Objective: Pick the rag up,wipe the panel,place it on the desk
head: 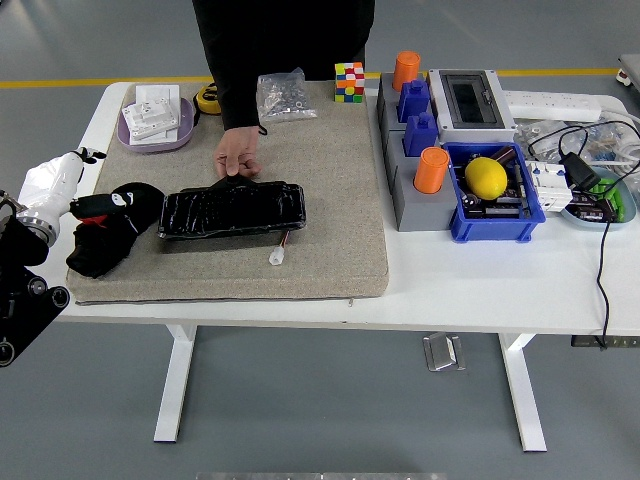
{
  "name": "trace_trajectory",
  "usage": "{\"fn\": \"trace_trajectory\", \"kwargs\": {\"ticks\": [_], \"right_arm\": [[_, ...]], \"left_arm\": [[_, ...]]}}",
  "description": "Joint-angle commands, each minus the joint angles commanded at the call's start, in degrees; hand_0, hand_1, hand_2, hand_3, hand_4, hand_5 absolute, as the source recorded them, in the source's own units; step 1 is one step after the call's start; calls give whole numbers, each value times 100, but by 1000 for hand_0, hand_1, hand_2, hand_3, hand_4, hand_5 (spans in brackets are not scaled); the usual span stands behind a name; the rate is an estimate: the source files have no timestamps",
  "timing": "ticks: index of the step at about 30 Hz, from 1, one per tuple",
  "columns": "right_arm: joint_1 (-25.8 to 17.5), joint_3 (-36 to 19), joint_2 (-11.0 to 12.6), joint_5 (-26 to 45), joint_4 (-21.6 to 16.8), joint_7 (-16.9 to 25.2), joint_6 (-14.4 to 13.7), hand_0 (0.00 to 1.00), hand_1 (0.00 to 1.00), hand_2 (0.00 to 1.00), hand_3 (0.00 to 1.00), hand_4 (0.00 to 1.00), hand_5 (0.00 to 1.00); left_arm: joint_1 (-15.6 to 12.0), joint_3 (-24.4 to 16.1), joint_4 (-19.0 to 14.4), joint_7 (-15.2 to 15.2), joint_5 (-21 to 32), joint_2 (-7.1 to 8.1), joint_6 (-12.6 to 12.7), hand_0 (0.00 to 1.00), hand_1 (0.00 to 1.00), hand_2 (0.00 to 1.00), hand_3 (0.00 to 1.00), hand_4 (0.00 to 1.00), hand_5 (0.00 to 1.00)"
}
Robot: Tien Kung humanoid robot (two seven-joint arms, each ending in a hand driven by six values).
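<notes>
Step in hand: withdrawal after the set-down, by judgement; rag left on the mat.
Rag [108, 233]: black, crumpled, resting on the grey mat [330, 200] at its left end, just beside the left end of the panel.
Panel [233, 210]: black, glossy, lying flat and lengthwise on the mat, a short lead with a white connector [276, 257] trailing from its near edge.
Left hand [70, 185]: white-wrapped, entering from the left edge, dark fingers [95, 204] raised above the top left of the rag. Closure on the cloth: none, fingers open.
Right hand: out of view.
Person's hand [238, 156]: pressed on the far edge of the panel, apparently steadying it.
Next move, requirement: draw the empty left hand back to the left, leaving the rag where it lies.
Wipe, requirement: flat strokes along the panel's length, clear of the person's hand and of the connector lead.
Set-down, requirement: release on a bare part of the white table [480, 280].
Risk, judged: a finger catching the rag and dragging it on the mat.
</notes>
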State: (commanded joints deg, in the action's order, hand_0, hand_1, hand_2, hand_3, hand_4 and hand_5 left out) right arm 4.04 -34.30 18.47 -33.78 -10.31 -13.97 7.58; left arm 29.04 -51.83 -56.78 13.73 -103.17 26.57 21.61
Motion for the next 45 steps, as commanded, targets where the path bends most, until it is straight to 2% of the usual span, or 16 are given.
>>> {"fn": "trace_trajectory", "kwargs": {"ticks": [7,14,19,28,33,45], "right_arm": [[-8,-104,-15,-117,0,-33,-1,764,719,718,591,894,569],[19,-57,-13,-113,0,-31,-8,764,719,717,591,892,568],[23,-41,-10,-124,0,-43,-9,764,719,717,591,892,568],[50,-20,-3,-203,0,-64,-8,764,718,718,591,890,568],[33,2,-5,-230,0,-70,-1,765,719,718,592,890,569],[26,5,-45,-183,0,-51,-22,765,719,718,590,888,569]], "left_arm": [[-212,-590,-670,18,124,31,2,531,758,803,817,998,640],[-390,-936,-999,0,177,63,19,530,754,800,816,998,651],[-545,-1254,-1055,-54,234,-49,104,530,754,800,816,998,651],[-736,-1388,-1102,-74,238,-171,145,527,748,796,816,998,653],[-861,-1430,-1161,-70,228,-147,165,528,747,796,814,998,661],[-910,-1590,-1163,-85,254,-149,160,528,743,793,813,998,660]]}}
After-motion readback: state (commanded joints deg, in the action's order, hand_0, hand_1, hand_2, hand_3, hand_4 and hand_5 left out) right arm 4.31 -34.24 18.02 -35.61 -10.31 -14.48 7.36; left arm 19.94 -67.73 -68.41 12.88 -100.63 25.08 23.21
